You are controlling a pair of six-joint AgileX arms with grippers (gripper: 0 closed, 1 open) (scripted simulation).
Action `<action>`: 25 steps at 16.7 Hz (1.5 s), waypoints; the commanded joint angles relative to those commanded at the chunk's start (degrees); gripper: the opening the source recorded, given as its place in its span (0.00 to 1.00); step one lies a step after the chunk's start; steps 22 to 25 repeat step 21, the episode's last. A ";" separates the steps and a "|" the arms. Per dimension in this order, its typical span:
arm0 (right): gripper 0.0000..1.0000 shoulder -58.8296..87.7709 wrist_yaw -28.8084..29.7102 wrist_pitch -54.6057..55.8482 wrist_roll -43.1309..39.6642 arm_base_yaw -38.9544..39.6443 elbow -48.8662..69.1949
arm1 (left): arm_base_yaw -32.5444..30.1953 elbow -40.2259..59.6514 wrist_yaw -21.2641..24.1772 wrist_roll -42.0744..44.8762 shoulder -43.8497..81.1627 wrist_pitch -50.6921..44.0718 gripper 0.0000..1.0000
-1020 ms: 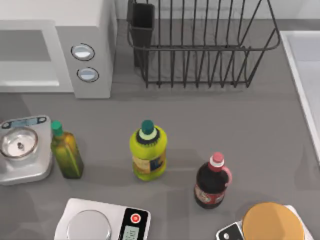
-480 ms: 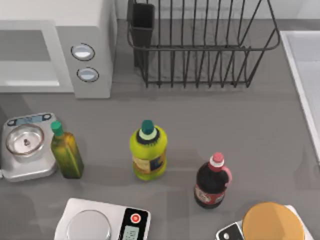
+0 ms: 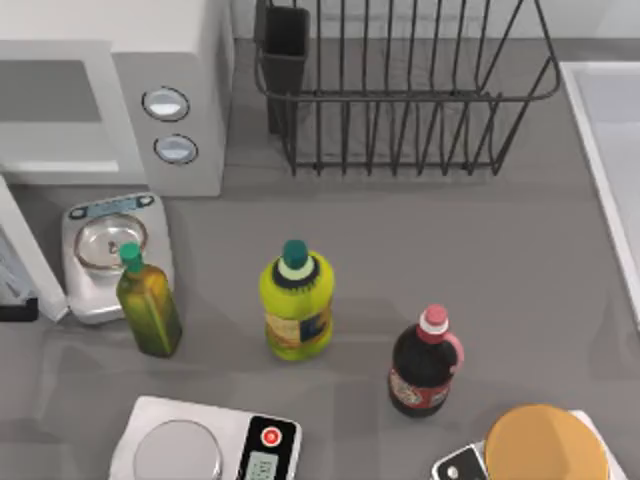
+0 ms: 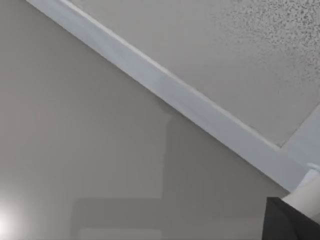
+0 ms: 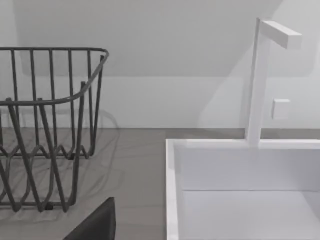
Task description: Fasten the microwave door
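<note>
At the worktop's (image 3: 480,260) left edge the left tool (image 3: 15,311) sits dark by the door (image 3: 25,245) — open or closed, I cannot tell. The door has swung into sight toward the microwave (image 3: 120,25), shoving a scale (image 3: 110,250) and the oil bottle (image 3: 150,310) rightward — closing looks under way, not done. The right tool (image 5: 95,225) idles facing the rack (image 5: 45,125), its state equally unclear. Count: one microwave, one door, three bottles, one rack, at least two scales.
</note>
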 joint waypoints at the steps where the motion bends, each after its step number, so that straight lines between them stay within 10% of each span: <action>1: 1.00 0.00 0.00 0.00 0.00 0.00 0.00 | -1.48 -0.47 -1.21 -1.27 -0.79 0.01 0.00; 25: 1.00 0.00 0.00 0.00 0.00 0.00 0.00 | -5.15 16.51 -3.87 -3.80 27.39 11.67 0.00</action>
